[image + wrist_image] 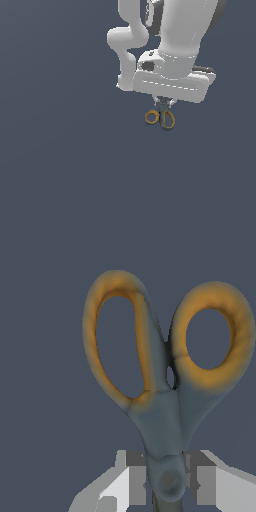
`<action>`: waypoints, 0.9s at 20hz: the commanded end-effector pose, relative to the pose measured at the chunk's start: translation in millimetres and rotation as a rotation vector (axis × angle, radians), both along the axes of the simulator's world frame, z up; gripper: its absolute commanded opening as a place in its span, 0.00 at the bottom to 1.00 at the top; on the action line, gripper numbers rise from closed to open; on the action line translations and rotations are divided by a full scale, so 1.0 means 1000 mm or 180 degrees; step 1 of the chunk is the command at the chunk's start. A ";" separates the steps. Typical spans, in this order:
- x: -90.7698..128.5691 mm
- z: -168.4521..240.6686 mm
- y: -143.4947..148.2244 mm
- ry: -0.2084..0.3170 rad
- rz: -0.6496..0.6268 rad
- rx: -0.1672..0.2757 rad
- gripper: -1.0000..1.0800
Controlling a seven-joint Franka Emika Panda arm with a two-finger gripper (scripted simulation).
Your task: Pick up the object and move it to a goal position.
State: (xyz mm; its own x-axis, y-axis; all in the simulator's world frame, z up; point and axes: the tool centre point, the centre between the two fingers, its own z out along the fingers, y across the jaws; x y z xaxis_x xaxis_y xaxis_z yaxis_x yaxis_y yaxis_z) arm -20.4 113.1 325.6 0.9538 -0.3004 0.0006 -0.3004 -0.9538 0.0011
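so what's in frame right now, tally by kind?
Scissors: 1, dark grey with orange-lined ring handles
Gripper: 1, pads against the scissors at the pivot end
Robot arm: 1, white
Total: 3

The exterior camera is looking steeply down from well back, the arm point(170, 50) entering at twelve o'clock. The wrist camera is sitting very near, facing along the jaws. Both are sharing the scissors point(161, 118) point(165, 381).
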 end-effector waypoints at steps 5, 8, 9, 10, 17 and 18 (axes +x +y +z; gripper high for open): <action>0.009 0.061 0.013 0.0000 0.0001 0.0001 0.00; 0.013 0.085 0.019 0.0000 0.0001 0.0001 0.00; 0.014 0.092 0.020 0.0000 0.0001 0.0001 0.00; 0.015 0.099 0.022 0.0000 0.0001 0.0001 0.00; 0.023 0.138 0.031 0.0001 0.0002 0.0002 0.00; 0.024 0.142 0.032 0.0001 0.0002 0.0002 0.00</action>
